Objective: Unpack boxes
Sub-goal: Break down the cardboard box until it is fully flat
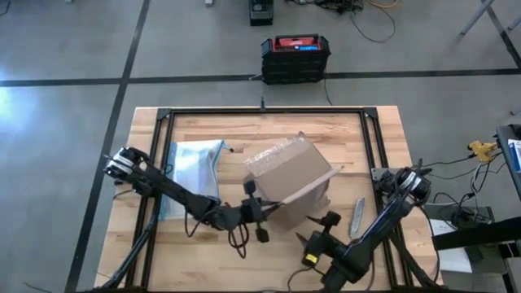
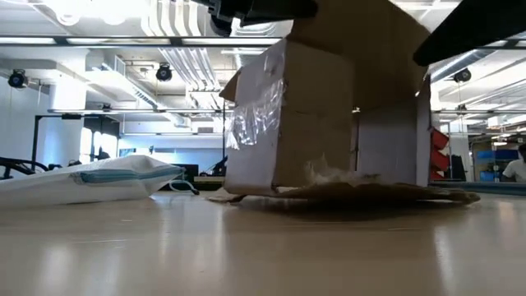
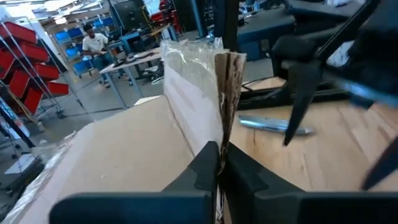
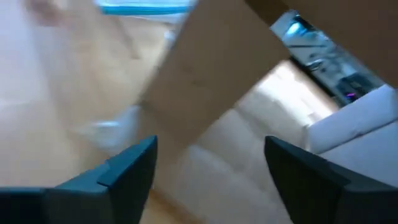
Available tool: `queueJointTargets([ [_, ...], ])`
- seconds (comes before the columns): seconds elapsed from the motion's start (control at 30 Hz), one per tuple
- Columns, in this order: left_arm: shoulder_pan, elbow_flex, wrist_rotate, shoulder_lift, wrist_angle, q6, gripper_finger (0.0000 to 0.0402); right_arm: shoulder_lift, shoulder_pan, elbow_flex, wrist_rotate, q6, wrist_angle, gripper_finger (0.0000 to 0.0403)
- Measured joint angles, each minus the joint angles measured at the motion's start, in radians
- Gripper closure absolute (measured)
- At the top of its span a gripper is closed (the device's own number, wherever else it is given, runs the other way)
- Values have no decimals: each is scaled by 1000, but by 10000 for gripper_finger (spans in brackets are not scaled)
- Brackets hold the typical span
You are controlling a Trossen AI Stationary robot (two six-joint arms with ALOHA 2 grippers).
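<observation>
The plain brown corrugated cardboard box (image 1: 289, 175) with shiny clear tape sits tilted at the centre of the high view on the light wooden slatted surface (image 1: 203, 268). One flap lies open toward the lower right.

The left tool (image 1: 264, 210) is just below the box's lower-left edge. In the left wrist view its fingers (image 3: 205, 165) are pressed together on a thin upright cardboard flap edge.

The right tool (image 1: 319, 228) is at the box's lower-right side. In the right wrist view its fingers (image 4: 134, 163) stand wide apart, holding nothing; that picture is blurred and the box interior is hard to make out.

A flat clear plastic pouch with a blue edge (image 1: 191, 167) lies left of the box, partly covered by the left arm. In the low view the box top is cut off.
</observation>
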Motion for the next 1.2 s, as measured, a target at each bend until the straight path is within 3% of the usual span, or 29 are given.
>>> queueJointTargets([
  [0.17,-19,0,0,-26,-19,-7,401,0,-63,-61,60,4,-8,186],
  [0.37,-27,0,4,-36,-29,-33,401,0,-150,-63,75,-100,16,309],
  [0.53,-22,-2,4,-29,-33,-52,401,0,-200,-63,72,-253,171,393],
  [0.63,-14,-2,-17,-29,-34,-57,401,0,-199,-60,46,-416,341,391],
  [0.83,24,-21,-40,-29,-39,-96,401,1,-180,-50,-102,-706,662,400],
  [1.1,56,-46,-16,27,-33,-155,401,-16,-166,-51,-126,-738,705,402],
  [1.2,73,-47,82,78,-37,-175,401,-66,-142,-43,-141,-750,671,402],
])
